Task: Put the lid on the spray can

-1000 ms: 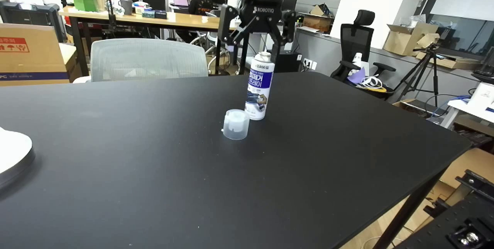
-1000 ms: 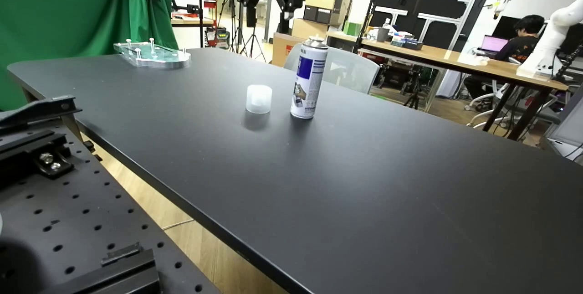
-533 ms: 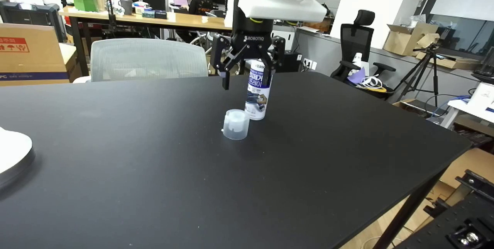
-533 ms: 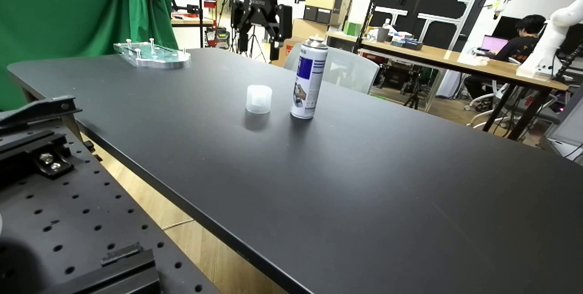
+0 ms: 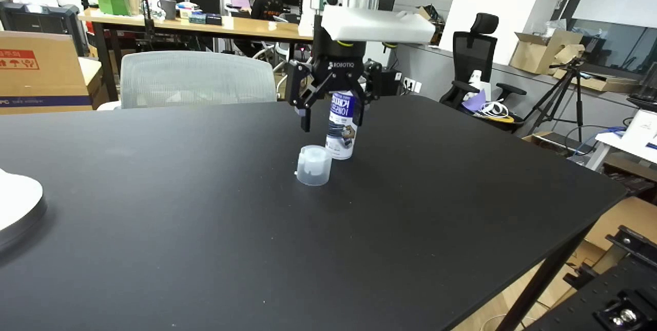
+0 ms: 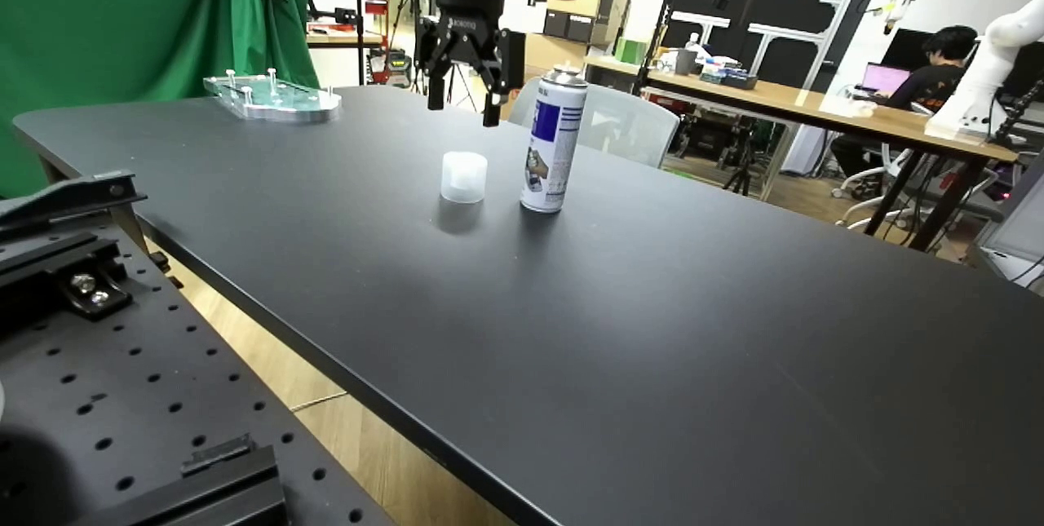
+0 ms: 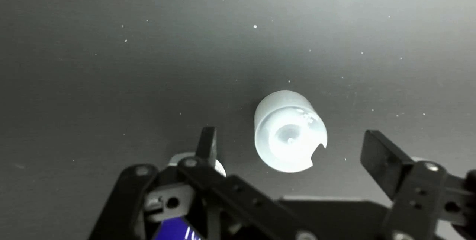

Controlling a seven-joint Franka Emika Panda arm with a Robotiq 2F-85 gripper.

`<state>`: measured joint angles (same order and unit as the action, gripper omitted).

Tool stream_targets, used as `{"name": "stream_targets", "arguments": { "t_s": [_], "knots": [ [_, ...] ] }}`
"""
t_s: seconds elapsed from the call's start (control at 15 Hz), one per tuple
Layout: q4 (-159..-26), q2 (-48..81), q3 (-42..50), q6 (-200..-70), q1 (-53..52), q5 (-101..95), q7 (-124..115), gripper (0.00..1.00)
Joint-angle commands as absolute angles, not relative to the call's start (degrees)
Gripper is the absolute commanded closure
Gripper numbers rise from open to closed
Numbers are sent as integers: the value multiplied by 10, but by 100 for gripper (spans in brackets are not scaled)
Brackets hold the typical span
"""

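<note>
- In an exterior view, the lid (image 5: 314,168) sits loose on the bench (image 5: 220,249), near the foot of the spray can (image 5: 340,133). Can upright. Lid still off, so none of the fitting is done.
- Same view: fingers (image 5: 306,121) spread wide above the bench, nothing held. They pass in front of the can's upper part from this angle; its top is largely hidden.
- In an exterior view, bench shows between the lid (image 6: 464,179) and the can (image 6: 555,143): close neighbours, not touching. Can's top in plain sight, uncapped.
- Same view: fingers (image 6: 491,115) well parted, higher than the lid and clear of it. No contact with the can that I can make out.
- Wrist view: lid (image 7: 290,132) shows in the gap between the two fingers (image 7: 383,160), roughly midway, neither one touching it. A patch of the can's blue label appears low down, beyond one finger's linkage; the rest is mostly hidden.
- Same view: a notched rim faces up toward the camera. My reading is mouth upward, not certain; if so, the lid would need turning over before it could seat.
- Progress, as judged: lining up over the lid, grasp not yet made. Left to do: lower, close on the lid, lift, carry over the can's top, press down, let go. One finger would come down on the can's side, so a nudge there is a risk.
</note>
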<state>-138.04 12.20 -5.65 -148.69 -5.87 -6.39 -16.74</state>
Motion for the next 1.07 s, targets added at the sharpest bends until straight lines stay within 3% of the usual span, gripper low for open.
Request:
{"name": "stream_targets", "arguments": {
  "t_s": [0.0, 0.47, 1.0],
  "knots": [
    [-1361, 162, -44, -1482, -64, -48, -151, 0],
    [-1339, 207, -53, -1507, -61, 44, -141, 0],
    [-1325, 227, -18, -1545, -93, 20, -176, 0]
  ]
}}
